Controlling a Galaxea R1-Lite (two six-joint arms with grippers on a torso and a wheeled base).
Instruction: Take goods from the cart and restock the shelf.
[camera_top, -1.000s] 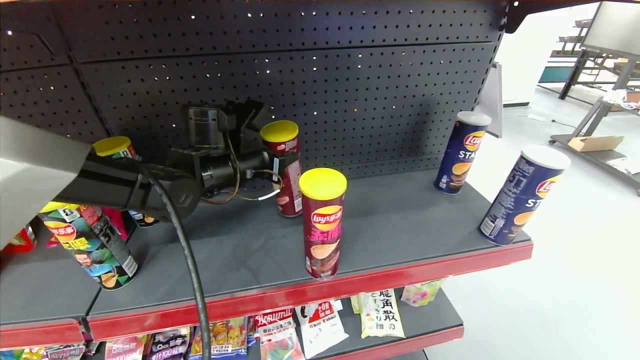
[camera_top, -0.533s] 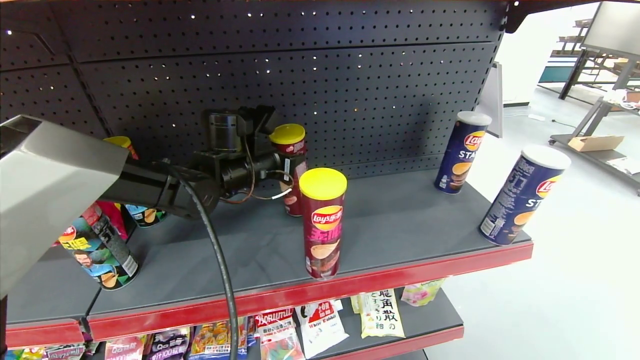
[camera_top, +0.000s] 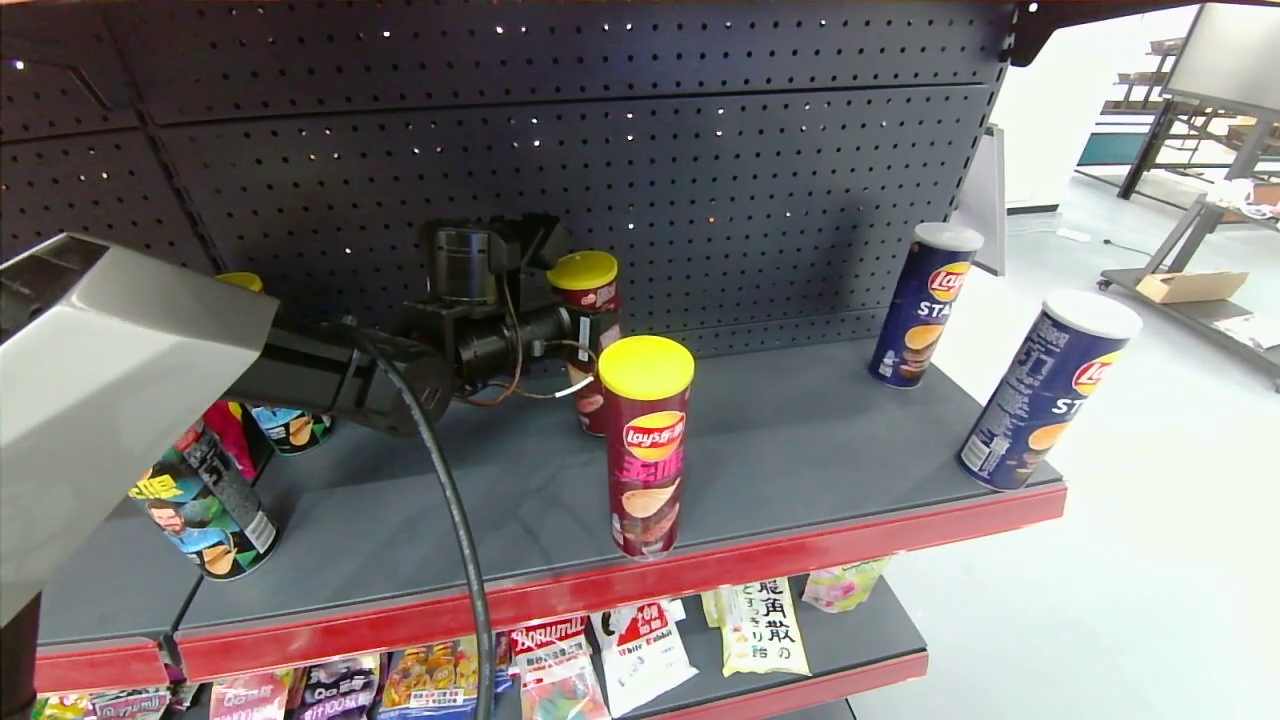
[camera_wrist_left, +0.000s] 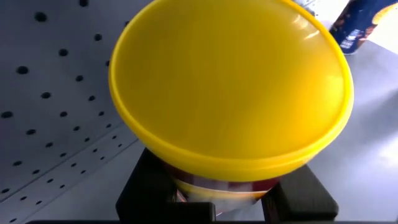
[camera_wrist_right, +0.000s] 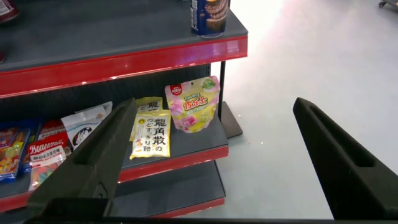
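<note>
A maroon chip can with a yellow lid (camera_top: 583, 272) stands upright near the shelf's back panel, held in my left gripper (camera_top: 590, 345), which is shut around its body. In the left wrist view the yellow lid (camera_wrist_left: 230, 87) is close up, with a black finger (camera_wrist_left: 146, 186) on either side of the can below it. A second, matching maroon can (camera_top: 645, 445) stands just in front, near the red shelf edge (camera_top: 620, 590). My right gripper (camera_wrist_right: 214, 168) hangs open and holds nothing, off the shelf's right end beside the lower shelves.
Two blue chip cans (camera_top: 922, 305) (camera_top: 1045, 390) stand at the shelf's right end. A colourful can (camera_top: 205, 500) and others stand at the left. Snack bags (camera_wrist_right: 193, 102) rest on the lower shelf. The grey shelf (camera_top: 800, 440) is bare between the maroon and blue cans.
My left arm has carried the held maroon can to the right along the back panel, so it now sits behind the front maroon can.
</note>
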